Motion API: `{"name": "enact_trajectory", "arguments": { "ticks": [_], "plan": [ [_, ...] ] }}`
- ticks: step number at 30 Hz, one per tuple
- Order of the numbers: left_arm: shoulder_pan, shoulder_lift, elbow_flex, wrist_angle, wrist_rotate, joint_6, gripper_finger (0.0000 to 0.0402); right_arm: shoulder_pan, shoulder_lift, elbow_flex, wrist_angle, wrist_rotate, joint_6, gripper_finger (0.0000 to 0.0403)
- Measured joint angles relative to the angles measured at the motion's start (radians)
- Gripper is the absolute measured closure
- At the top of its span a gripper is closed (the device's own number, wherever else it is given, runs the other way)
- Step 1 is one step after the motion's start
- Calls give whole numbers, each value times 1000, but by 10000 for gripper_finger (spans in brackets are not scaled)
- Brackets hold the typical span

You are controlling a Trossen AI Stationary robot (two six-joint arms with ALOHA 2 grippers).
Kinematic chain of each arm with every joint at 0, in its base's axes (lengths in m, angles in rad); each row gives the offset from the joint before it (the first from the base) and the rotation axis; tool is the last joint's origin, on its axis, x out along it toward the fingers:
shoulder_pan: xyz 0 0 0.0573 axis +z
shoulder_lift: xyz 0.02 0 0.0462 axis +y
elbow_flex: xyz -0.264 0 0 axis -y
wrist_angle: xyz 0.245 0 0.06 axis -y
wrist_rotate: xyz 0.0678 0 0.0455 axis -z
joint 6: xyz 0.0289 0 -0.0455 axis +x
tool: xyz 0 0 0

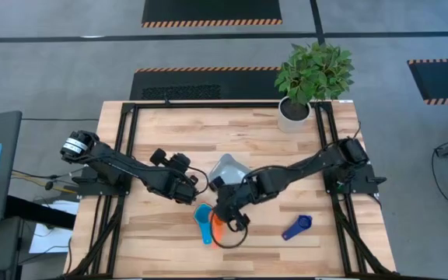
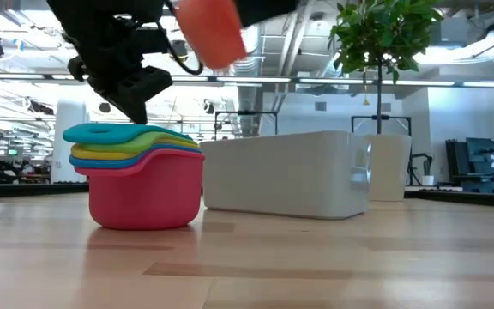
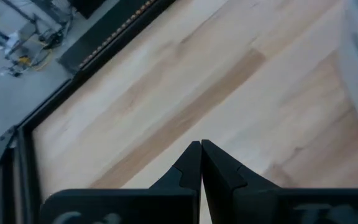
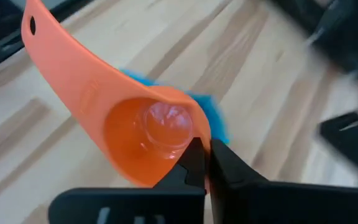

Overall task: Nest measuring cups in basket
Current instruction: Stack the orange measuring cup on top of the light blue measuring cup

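Left gripper [image 1: 196, 187], left of centre: fingers pressed together, empty. Stack of nested cups [image 2: 140, 176] at centre-left in the low view, beside the basket [image 2: 286, 172]. Right gripper [image 4: 202, 163] pinches the orange cup [image 4: 145, 134] by its rim, raised. Dark blue cup [image 1: 297, 227] lower right.

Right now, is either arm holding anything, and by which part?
The right gripper holds the orange measuring cup by the bowl's rim, opposite its handle, lifted clear of the table. The left gripper is shut on nothing.

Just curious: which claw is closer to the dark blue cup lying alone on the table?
The right claw, holding the orange cup, is nearer the dark blue cup; the left claw sits farther away.
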Motion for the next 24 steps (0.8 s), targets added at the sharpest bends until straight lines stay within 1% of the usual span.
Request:
{"name": "enact_trajectory", "arguments": {
  "ticks": [7, 10, 13, 15, 17, 18, 20, 21, 24],
  "plan": [
    [0, 0, 6, -240, -1, -224, 401, -63, 1, 19, 93, -104, -125, 394],
    [0, 0, 6, -293, -1, -288, 401, -77, 3, 19, 103, -129, -158, 394],
    [0, 0, 6, -304, -1, -301, 401, -86, 35, 20, 160, -167, -162, 393],
    [0, 0, 6, -305, -2, -302, 401, -86, 45, 15, 140, -177, -175, 394],
    [0, 0, 6, -311, -2, -310, 401, -85, 79, 24, 195, -139, -192, 396],
    [0, 0, 6, -312, -2, -314, 401, -85, 83, 21, 184, -124, -196, 396],
    [0, 0, 6, -313, 0, -321, 401, -87, 76, 11, 132, -131, -198, 396],
    [0, 0, 6, -313, -1, -319, 401, -88, 76, 15, 171, -142, -198, 396],
    [0, 0, 8, -316, -1, -316, 401, -96, 61, 21, 165, -157, -199, 396]
  ]
}}
